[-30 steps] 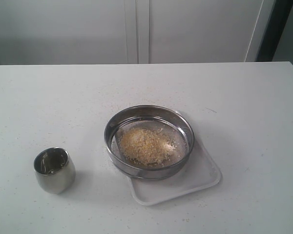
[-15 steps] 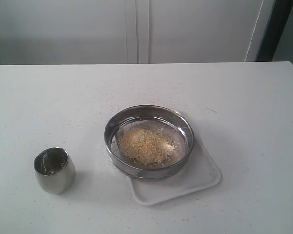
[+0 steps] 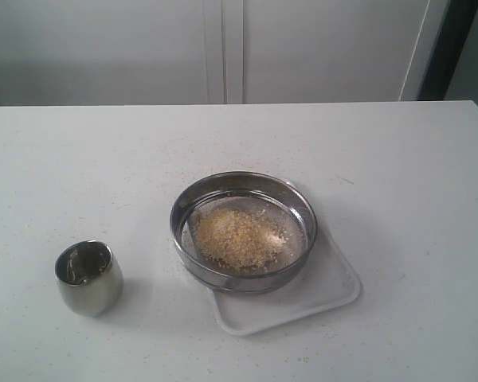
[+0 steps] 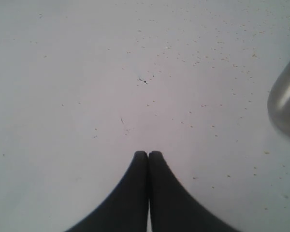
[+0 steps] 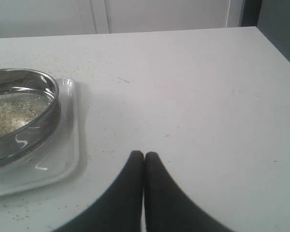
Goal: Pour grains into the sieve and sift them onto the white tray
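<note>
Centrally in the exterior frame, the stiff steel sieve (image 3: 239, 281) rests on the white tray (image 3: 328, 291) holding loose grains (image 3: 237, 237), likely light but slippery, best gripped at its upright rim, while the left fingers (image 4: 135, 193) and right fingers (image 5: 157, 193) are closed, empty.

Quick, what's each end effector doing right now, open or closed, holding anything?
Left end effector: closed, holding nothing.
Right end effector: closed, holding nothing.
</note>
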